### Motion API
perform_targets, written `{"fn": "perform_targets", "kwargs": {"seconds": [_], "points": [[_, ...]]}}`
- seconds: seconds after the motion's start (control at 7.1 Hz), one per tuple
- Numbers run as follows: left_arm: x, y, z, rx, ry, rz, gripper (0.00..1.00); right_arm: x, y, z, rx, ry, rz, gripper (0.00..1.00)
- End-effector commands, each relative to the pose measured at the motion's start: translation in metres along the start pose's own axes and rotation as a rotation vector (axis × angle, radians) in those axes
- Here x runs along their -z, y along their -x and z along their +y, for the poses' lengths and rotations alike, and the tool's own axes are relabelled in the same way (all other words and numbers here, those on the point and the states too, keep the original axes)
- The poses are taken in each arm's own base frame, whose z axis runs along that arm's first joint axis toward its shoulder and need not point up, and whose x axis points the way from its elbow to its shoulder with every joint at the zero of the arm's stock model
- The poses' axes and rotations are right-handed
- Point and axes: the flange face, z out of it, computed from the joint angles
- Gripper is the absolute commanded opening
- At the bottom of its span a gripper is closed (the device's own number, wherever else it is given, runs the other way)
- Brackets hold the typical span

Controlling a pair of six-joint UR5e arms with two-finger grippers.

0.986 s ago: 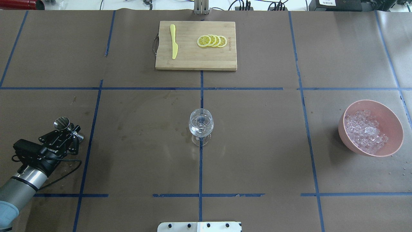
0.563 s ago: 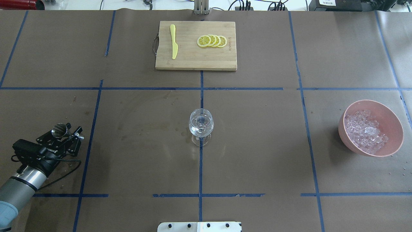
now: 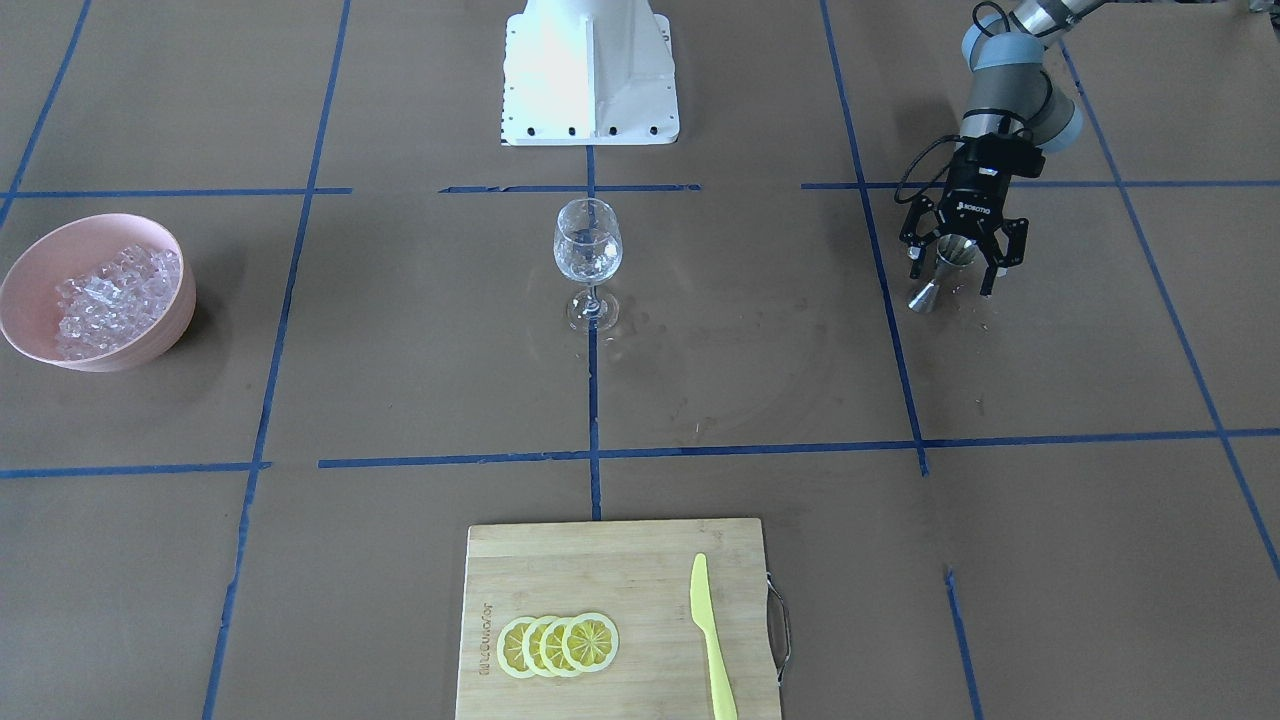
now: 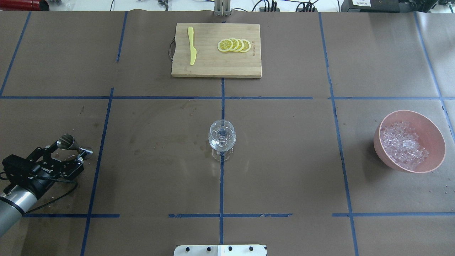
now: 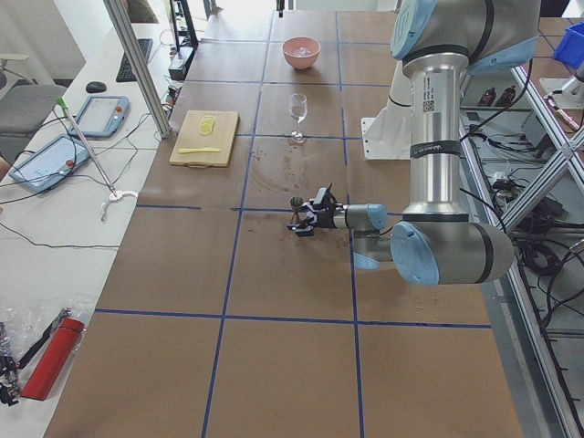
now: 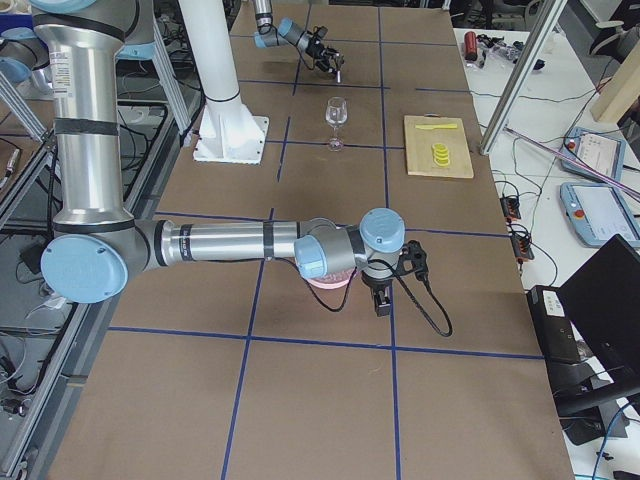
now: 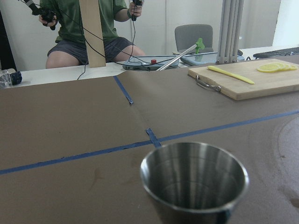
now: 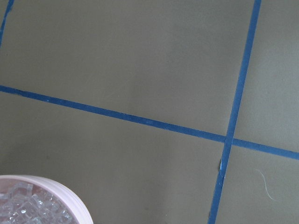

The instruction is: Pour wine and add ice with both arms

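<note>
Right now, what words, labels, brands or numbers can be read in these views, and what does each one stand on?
"ROBOTIQ": white letters on the black two-finger left hand, front-facing view.
Engraved mark along one short edge of the rectangular bamboo cutting board: too small to read.
Stickers on the silver-grey left arm and the silver-grey right arm, side views: too blurred to read.
No other text shows.
</note>
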Motion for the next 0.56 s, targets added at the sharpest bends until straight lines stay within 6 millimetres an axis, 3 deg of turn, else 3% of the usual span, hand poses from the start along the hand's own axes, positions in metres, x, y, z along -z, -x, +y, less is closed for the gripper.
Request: {"fn": "perform_targets", "kwargs": {"seconds": [0.0,0.14,0.42], "points": [[0.047,0.025,-0.016,-0.039,0.172,0.115,1.0,0.001,0.001,0.0,0.001,-0.001,-0.001,1.0],[0.068,0.044,-0.017,-0.08,0.261,0.149,1.0,0.001,0.002,0.0,0.003,-0.002,-0.001,1.0],[0.087,0.09,-0.024,-0.163,0.306,0.099,1.0,0.009,0.011,-0.001,-0.003,-0.017,-0.006,1.0]]}}
